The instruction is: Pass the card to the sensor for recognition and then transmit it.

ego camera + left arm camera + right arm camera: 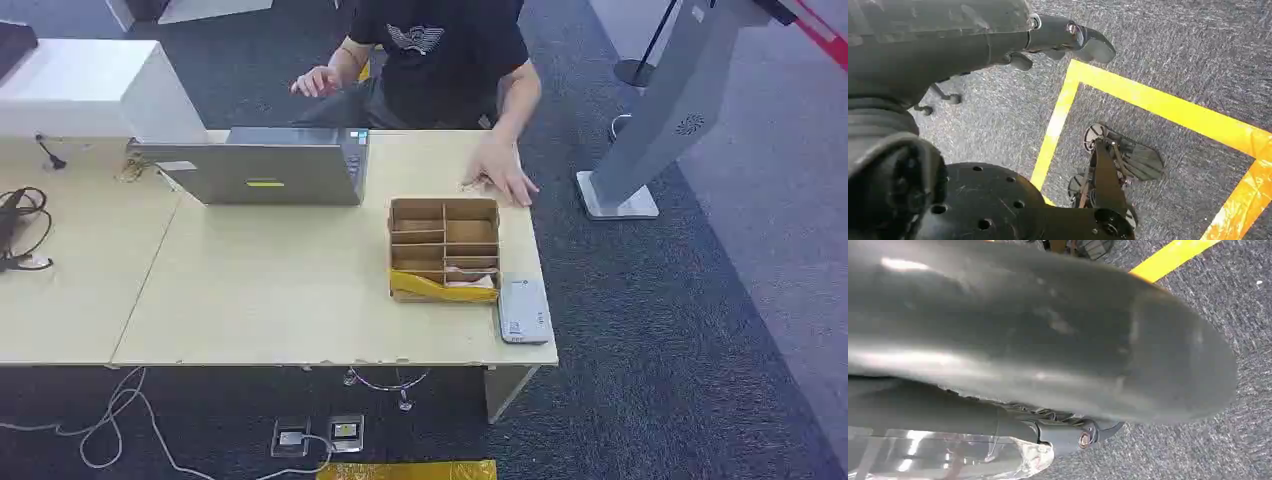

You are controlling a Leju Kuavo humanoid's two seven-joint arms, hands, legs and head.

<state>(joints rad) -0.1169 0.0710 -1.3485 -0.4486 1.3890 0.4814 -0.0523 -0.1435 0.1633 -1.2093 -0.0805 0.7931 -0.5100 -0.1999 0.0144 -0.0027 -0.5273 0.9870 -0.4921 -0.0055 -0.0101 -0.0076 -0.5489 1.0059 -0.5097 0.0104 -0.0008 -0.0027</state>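
Observation:
A brown cardboard box (444,246) with several compartments stands on the table's right part. In its near right compartment lies a pale card (468,279). Just right of the box, at the table's corner, a flat grey sensor (524,310) lies face up. My left hand (1058,37) hangs beside my body above the carpet, fingers stretched out and holding nothing. My right hand (1048,355) also hangs low over the floor; its thick thumb is close to the camera, a dark finger (1083,436) lies straight beneath it, and nothing shows in it.
A person in a black shirt (445,60) sits behind the table, one hand (503,178) resting on the top just behind the box. An open grey laptop (265,165) stands at the back. Cables (20,230) lie far left. A grey stand (650,130) rises on the right. Yellow floor tape (1158,105) marks the carpet.

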